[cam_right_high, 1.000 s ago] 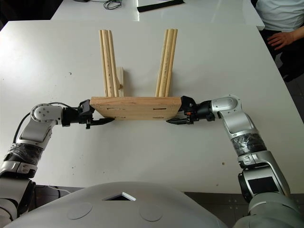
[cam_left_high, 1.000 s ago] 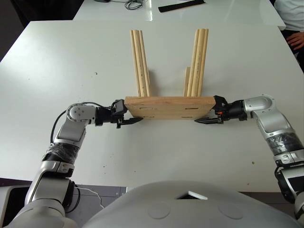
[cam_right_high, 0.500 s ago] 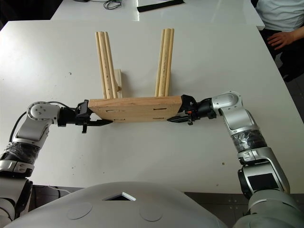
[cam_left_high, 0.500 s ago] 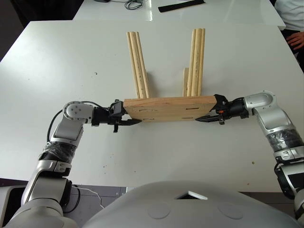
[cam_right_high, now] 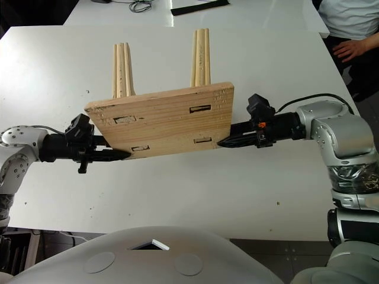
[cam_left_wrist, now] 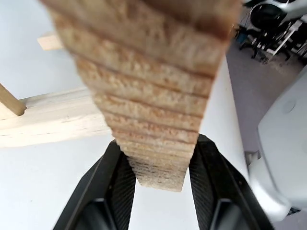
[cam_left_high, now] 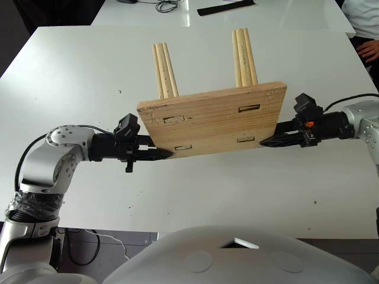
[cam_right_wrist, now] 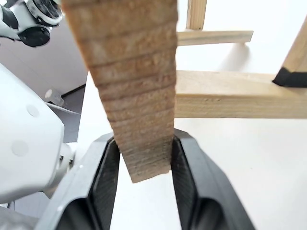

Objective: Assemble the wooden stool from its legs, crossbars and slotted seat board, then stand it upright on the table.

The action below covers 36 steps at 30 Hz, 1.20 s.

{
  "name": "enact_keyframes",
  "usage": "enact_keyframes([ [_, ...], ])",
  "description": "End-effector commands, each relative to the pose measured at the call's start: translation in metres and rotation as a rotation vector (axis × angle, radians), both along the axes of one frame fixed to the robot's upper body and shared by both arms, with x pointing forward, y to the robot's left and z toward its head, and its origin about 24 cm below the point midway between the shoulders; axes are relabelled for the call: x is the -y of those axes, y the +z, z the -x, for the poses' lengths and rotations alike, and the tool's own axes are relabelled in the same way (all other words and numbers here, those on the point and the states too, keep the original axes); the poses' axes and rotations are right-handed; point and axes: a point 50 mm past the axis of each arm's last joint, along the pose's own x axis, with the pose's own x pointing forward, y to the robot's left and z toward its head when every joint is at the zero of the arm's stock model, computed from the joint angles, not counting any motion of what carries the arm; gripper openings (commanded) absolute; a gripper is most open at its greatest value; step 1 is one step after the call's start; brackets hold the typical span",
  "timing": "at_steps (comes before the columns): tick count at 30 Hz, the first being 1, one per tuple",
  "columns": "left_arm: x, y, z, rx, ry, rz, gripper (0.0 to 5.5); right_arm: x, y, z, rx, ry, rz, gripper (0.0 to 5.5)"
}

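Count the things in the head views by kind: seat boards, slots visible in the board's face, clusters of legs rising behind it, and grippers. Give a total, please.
Seat board: 1
Slots in its face: 4
Leg clusters behind it: 2
Grippers clamping its edge, left gripper and right gripper: 2
Total: 9

We can read no text, label, number or sign on the seat board (cam_left_high: 213,121), its legs (cam_left_high: 163,71) or the bench (cam_left_high: 77,65).

Rough-grained bare wood seat board (cam_left_high: 213,121), smooth white table (cam_left_high: 77,65).
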Motion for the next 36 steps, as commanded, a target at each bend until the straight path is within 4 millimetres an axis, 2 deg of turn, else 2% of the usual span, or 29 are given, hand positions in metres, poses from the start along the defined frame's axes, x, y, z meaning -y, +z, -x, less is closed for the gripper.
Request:
enact_keyframes([
  [1, 0.03, 0.037, 0.015, -0.125, 0.321, 0.472, 1.45, -0.027, 0.037, 0.019, -0.261, -0.002, -0.43, 1.45],
  [3, 0.029, 0.037, 0.015, -0.146, 0.443, 0.55, 1.45, -0.033, 0.035, 0.026, -0.228, -0.02, -0.491, 1.45],
  [6, 0.025, 0.04, 0.014, -0.197, 0.606, 0.701, 1.45, -0.042, 0.038, 0.036, -0.25, -0.189, -0.683, 1.46],
  [11, 0.035, 0.048, 0.019, -0.291, 0.783, 0.875, 1.45, -0.061, 0.044, 0.045, -0.238, -0.405, -0.902, 1.46],
  [15, 0.035, 0.056, 0.012, -0.37, 0.949, 0.982, 1.45, -0.075, 0.057, 0.037, -0.274, -0.656, -1.066, 1.46],
  [20, 0.031, 0.059, 0.001, -0.5, 1.134, 1.07, 1.45, -0.073, 0.074, 0.023, -0.399, -0.906, -1.207, 1.46],
  [23, 0.029, 0.054, -0.01, -0.563, 1.254, 1.068, 1.45, -0.07, 0.08, 0.013, -0.489, -1.0, -1.245, 1.45],
  [29, 0.026, 0.059, -0.029, -0.687, 1.411, 1.116, 1.41, -0.067, 0.074, -0.001, -0.706, -1.192, -1.231, 1.35],
  [32, 0.025, 0.049, -0.034, -0.75, 1.514, 1.065, 1.39, -0.069, 0.062, -0.005, -0.774, -1.291, -1.178, 1.3],
  [36, 0.021, 0.022, -0.041, -0.827, 1.664, 0.979, 1.36, -0.072, 0.03, -0.008, -0.876, -1.456, -1.055, 1.3],
])
